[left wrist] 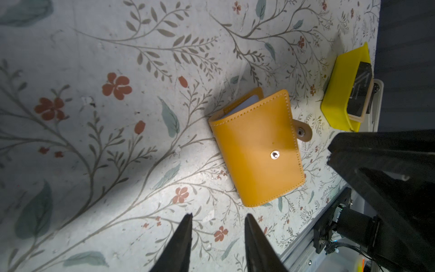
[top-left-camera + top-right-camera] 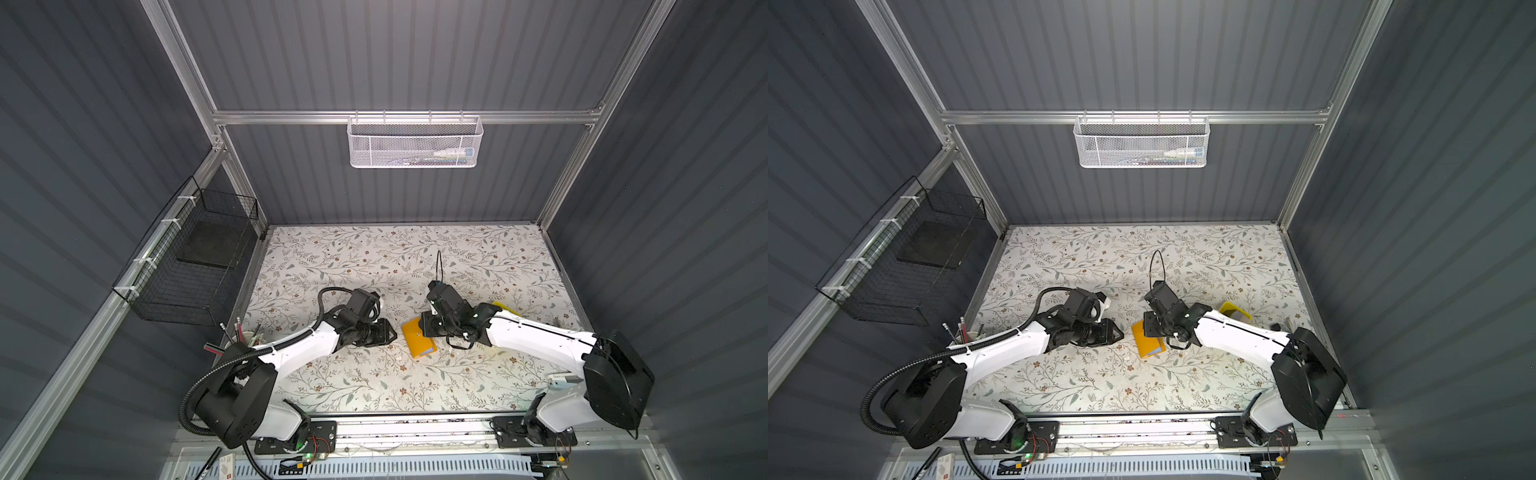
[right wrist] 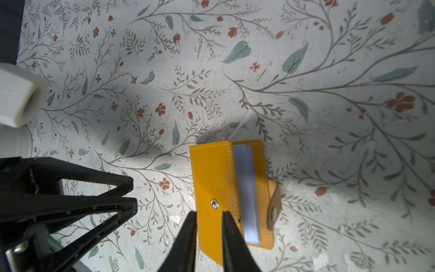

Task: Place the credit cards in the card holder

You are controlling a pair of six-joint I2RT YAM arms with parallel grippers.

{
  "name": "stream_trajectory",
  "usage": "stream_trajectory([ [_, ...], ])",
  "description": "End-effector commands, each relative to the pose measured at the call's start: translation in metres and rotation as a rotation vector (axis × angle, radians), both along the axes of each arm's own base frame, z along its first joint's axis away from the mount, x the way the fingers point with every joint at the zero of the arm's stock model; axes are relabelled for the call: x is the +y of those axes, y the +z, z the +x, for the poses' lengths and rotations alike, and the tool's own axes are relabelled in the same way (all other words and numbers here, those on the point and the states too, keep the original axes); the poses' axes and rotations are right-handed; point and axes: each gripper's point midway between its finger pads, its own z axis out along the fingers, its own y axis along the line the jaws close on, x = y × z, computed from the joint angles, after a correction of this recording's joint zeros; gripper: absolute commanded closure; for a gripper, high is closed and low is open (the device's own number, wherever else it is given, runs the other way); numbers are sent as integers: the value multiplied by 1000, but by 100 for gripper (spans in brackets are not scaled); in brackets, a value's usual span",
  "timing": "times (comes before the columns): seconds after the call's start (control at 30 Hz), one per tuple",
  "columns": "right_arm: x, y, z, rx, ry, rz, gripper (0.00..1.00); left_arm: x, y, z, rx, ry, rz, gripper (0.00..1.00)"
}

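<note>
The card holder (image 2: 417,340) (image 3: 211,179) lies on the floral table (image 2: 374,257), a little toward 6 o'clock from its middle. Its cover is slightly ajar over bluish sleeves (image 3: 247,188), and its strap (image 1: 302,133) is unsnapped. The right gripper (image 3: 209,214) hangs over the cover, its fingers a narrow gap apart with nothing between them. At the holder's 9 o'clock, just beside it, the left gripper (image 1: 219,215) is moderately parted and empty. At its 2 o'clock, the credit cards (image 1: 360,89) sit stacked in a yellow tray (image 1: 339,94), a black one on top.
</note>
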Motion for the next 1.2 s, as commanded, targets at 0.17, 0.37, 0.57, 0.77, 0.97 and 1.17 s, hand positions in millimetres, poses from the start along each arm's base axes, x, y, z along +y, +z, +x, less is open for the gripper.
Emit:
stream_trajectory([
  [0.17, -9, -24, -8, 71, 50, -9, 87, -12, 0, 0, 6, -16, -55, 60],
  [0.37, -27, -43, -5, 95, -10, -85, 88, -14, -1, 0, 4, -19, -50, 60],
  [0.57, -34, -60, -9, 125, -20, -130, 89, -16, -3, 0, 7, -21, -45, 60],
  [0.77, -40, -67, -8, 128, -34, -148, 89, -15, -5, -1, 13, -20, -42, 60],
  [0.97, -43, -71, -7, 135, -38, -152, 89, -20, -10, -3, 23, -26, -38, 60],
  [1.17, -31, -70, -13, 142, 17, -79, 89, -30, -21, -6, 40, -38, -32, 62],
])
